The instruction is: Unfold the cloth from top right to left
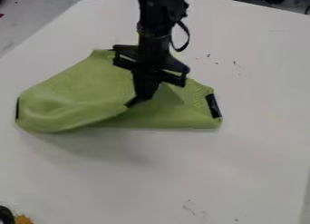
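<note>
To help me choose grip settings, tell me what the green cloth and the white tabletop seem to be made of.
The cloth looks like matte, soft fabric, perhaps microfibre or a fine knit: it folds and bulges, with faint dotted texture.

The tabletop looks like a hard, smooth board, laminated or painted, I can't tell which: even white, fairly dull, with small dark scuffs.

Matt, textured green cloth (79, 89)
</note>
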Robot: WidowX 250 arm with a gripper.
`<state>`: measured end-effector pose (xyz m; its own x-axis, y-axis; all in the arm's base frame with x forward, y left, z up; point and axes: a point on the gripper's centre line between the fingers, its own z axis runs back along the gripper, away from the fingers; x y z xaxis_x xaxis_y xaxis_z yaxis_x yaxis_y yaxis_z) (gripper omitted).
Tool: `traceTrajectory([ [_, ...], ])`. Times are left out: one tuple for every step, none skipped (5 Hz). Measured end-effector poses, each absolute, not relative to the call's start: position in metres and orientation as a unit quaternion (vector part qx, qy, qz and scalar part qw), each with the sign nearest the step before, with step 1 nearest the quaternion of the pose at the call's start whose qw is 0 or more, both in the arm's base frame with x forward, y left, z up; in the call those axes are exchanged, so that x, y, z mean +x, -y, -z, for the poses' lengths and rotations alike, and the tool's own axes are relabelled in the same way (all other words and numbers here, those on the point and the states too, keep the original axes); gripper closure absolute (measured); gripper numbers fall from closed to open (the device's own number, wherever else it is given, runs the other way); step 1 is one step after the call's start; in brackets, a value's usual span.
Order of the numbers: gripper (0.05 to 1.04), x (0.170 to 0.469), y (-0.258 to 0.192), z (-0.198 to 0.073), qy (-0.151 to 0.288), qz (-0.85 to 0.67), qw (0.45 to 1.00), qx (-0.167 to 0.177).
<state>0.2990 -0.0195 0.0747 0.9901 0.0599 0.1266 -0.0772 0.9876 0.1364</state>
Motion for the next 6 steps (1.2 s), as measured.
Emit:
traceTrajectory([
  [1.020,0.276,0.042,-0.082,0.066,-0.056,0.994,0.068],
  [1.020,0.256,0.051,-0.074,0.072,-0.073,0.994,0.045],
  [1.020,0.240,0.053,-0.061,0.081,-0.081,0.993,0.026],
  [1.020,0.215,0.058,-0.053,0.104,-0.074,0.992,0.021],
  [1.020,0.196,0.060,-0.047,0.124,-0.078,0.989,0.032],
  [1.003,0.188,0.057,-0.039,0.125,-0.077,0.989,0.027],
])
